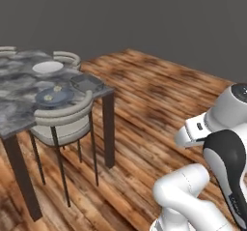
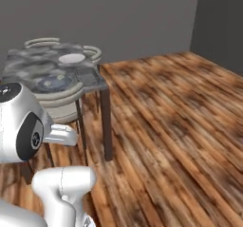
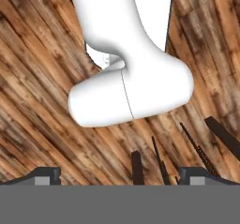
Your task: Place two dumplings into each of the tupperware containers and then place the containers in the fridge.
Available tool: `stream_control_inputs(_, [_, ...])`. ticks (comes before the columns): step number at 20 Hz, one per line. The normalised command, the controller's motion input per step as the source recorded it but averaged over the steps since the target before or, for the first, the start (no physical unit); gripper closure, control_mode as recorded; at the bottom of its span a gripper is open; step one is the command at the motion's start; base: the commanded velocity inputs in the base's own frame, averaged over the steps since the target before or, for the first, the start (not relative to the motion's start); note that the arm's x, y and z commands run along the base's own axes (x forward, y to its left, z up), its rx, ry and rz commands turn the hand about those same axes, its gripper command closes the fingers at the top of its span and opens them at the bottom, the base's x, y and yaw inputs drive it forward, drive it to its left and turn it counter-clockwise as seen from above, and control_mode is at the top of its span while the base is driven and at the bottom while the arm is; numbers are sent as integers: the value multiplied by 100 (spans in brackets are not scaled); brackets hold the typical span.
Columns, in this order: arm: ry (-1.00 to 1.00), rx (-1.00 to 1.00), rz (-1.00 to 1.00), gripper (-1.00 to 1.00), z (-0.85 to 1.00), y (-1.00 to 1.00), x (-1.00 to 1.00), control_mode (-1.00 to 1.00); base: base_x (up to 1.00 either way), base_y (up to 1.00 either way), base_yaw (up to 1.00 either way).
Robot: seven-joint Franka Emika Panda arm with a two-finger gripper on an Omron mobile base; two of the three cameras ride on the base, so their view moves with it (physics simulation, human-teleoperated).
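Over in the left base view, a marble table [image 1: 14, 114] carries a blue-grey plate [image 1: 54, 96] with dumplings [image 1: 57, 88] and a dark grey tupperware container [image 1: 87, 83] beside it. Right base view: same table, chair [image 2: 61, 102] tucked in. Hand view: gripper [image 3: 119, 174] spread wide, empty, above wooden floor [image 3: 37, 101].

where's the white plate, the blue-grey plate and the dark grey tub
white plate [image 1: 47, 67], left base view, its flat centre
blue-grey plate [image 1: 54, 97], left base view, its inner surface
dark grey tub [image 1: 87, 83], left base view, its middle
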Motion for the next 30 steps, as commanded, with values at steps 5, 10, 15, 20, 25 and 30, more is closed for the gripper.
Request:
stream_control_inputs(5, [0, 0, 0, -100, 0, 0, 0, 100, 100, -14, 24])
stream_control_inputs(10, [0, 0, 0, -100, 0, 0, 0, 100, 100, -7, 13])
stream_control_inputs(15, [0, 0, 0, -100, 0, 0, 0, 100, 94, -20, 14])
stream_control_inputs(20, [0, 0, 0, -100, 0, 0, 0, 100, 85, -19, 14])
stream_control_inputs(25, [0, 0, 0, -100, 0, 0, 0, 100, 59, -8, 11])
stream_control_inputs(30, [0, 0, 0, -100, 0, 0, 0, 100, 46, 0, 15])
